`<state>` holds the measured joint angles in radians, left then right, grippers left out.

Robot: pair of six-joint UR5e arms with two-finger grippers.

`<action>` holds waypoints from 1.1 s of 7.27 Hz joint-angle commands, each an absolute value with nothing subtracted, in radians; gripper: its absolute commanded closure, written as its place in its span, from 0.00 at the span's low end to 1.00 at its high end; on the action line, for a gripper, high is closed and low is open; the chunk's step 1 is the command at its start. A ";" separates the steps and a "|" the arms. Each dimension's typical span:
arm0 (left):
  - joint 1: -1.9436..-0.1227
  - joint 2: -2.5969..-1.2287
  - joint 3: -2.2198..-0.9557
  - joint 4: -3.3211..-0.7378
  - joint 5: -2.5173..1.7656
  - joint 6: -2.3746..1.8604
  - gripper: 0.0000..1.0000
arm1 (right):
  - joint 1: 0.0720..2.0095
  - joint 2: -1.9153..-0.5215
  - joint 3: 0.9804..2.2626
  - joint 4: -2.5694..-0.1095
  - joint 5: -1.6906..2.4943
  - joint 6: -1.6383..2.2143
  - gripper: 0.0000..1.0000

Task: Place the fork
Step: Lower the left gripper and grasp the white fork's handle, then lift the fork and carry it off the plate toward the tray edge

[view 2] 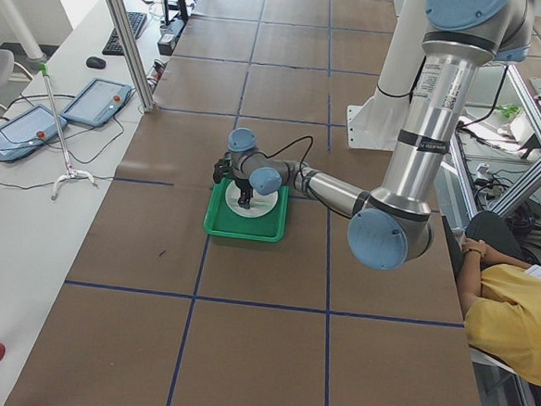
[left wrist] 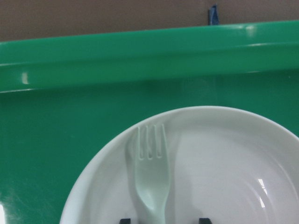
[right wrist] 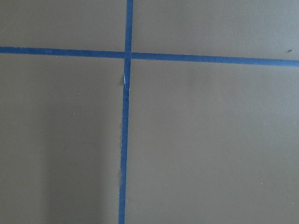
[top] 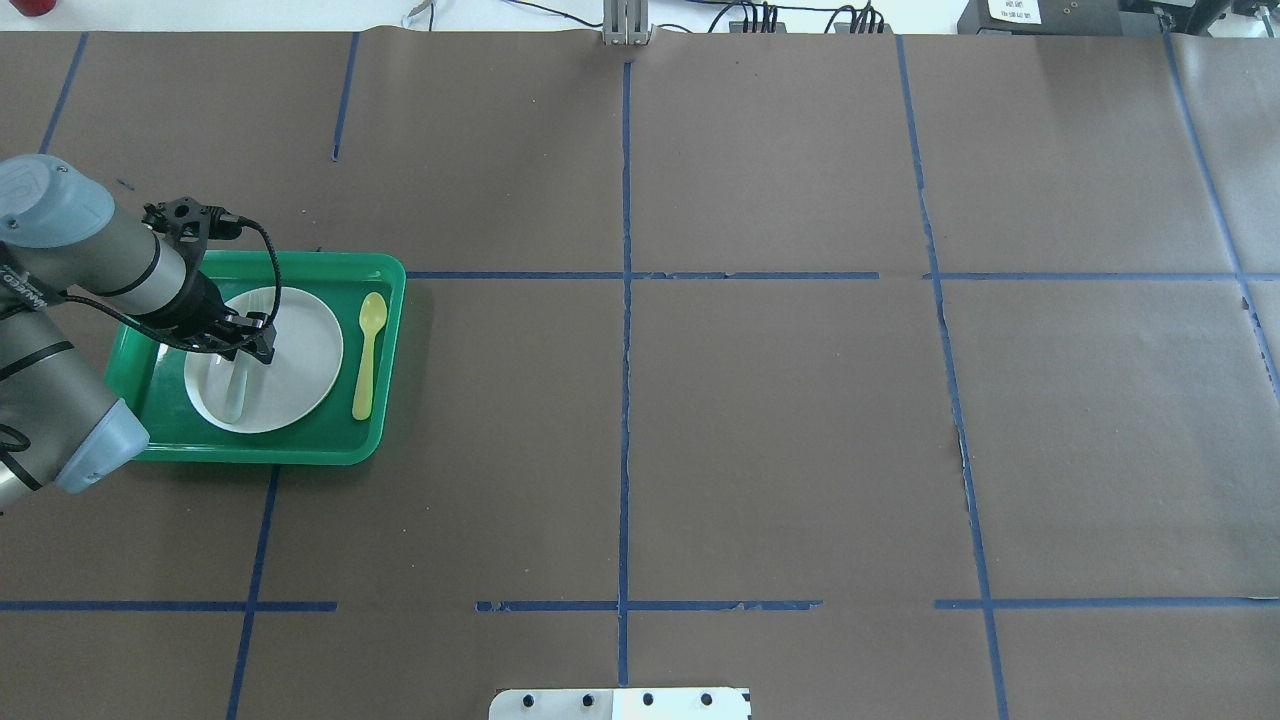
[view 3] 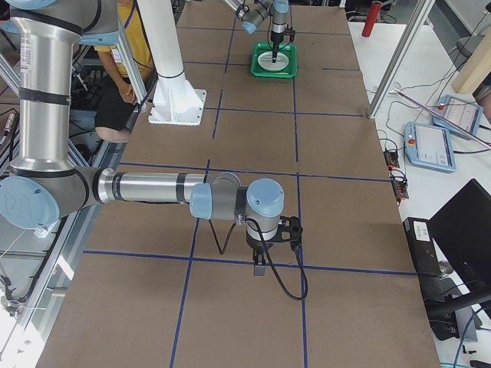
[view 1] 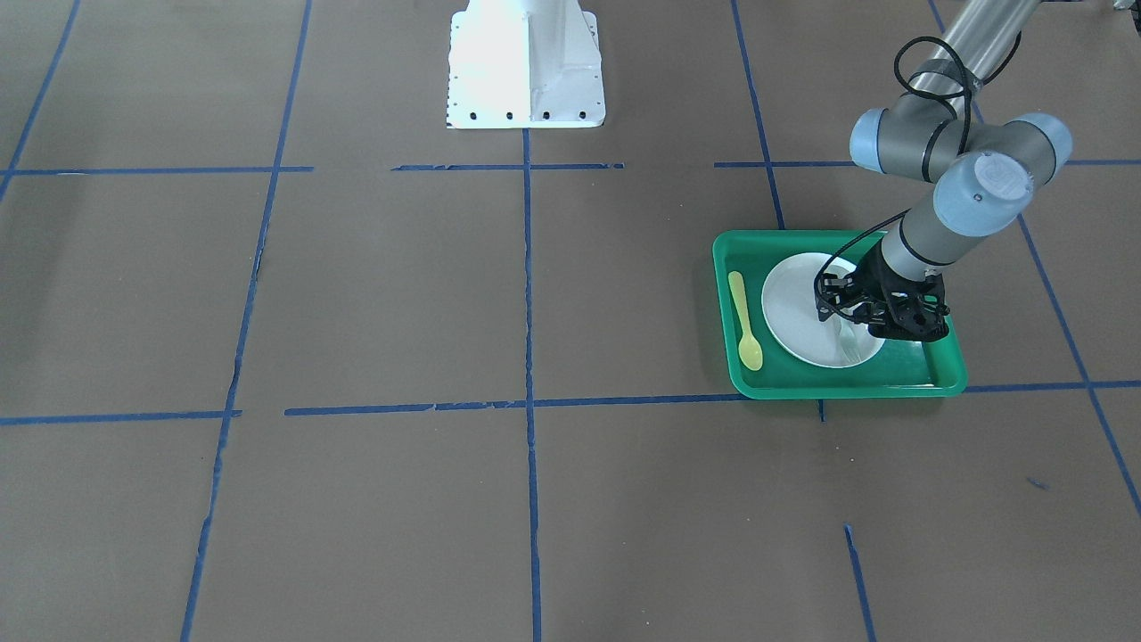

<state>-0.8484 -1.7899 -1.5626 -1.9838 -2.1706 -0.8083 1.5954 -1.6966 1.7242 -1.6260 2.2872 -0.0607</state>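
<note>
The pale translucent fork [left wrist: 152,186] lies on the white plate [left wrist: 224,168], tines toward the near wall of the green tray [left wrist: 140,56]. My left gripper [left wrist: 163,220] is low over the plate, open, with a fingertip on either side of the fork's handle. From overhead the left gripper [top: 242,345] covers the left part of the plate [top: 300,350], and the fork [top: 236,385] sticks out below it. My right gripper [view 3: 261,268] hangs over bare table far from the tray; I cannot tell whether it is open or shut.
A yellow plastic spoon [top: 368,352] lies in the tray [top: 385,290] beside the plate, on its right from overhead. The white robot base [view 1: 526,62] stands at the table's middle edge. Blue tape lines cross the brown table.
</note>
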 commanded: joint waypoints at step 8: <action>-0.977 -1.692 -1.674 -1.985 -2.186 -0.802 1.00 | 1.595 -1.697 1.724 -1.626 2.287 -0.061 0.00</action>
